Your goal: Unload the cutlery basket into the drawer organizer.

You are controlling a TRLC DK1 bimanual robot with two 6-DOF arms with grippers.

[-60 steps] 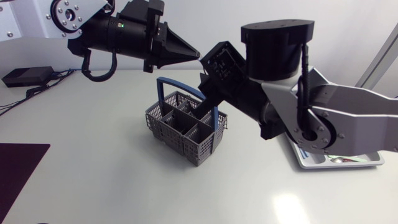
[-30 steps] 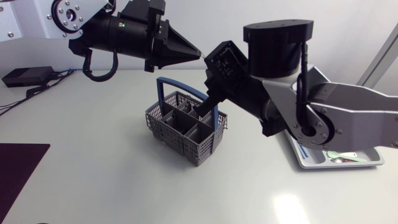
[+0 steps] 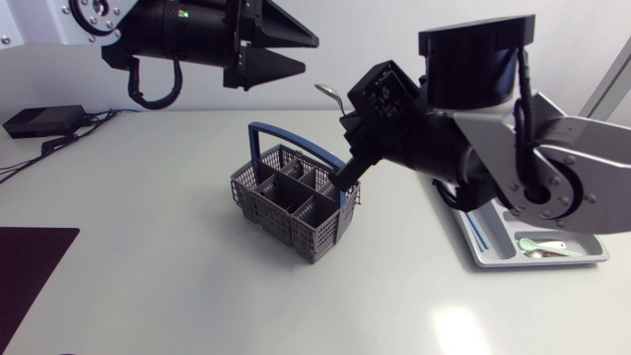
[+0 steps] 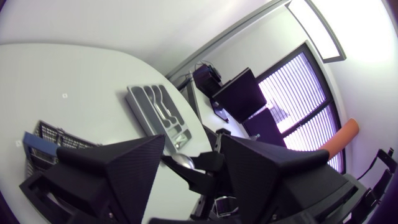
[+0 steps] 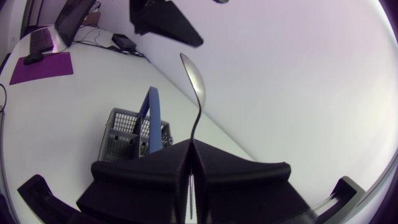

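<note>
The right gripper (image 5: 191, 152) is clamped on the handle of a spoon (image 5: 194, 81). It holds the spoon upright, bowl uppermost, over the far right corner of the grey cutlery basket (image 3: 271, 212). Whether the handle's lower end has cleared the rim cannot be told, since the gripper hides it. The left gripper (image 3: 311, 54) hangs above and to the far left of the basket with its fingers spread and nothing between them.

The drawer organizer (image 3: 493, 258) lies well to the right of the basket on the table (image 3: 148, 286), partly under the right arm. A few pale pieces already lie in its compartments, so the unloading seems well under way. No other cutlery stands out of the basket, though its compartments are dark. This spoon may be among the last, and it is not yet carried across to the organizer.
</note>
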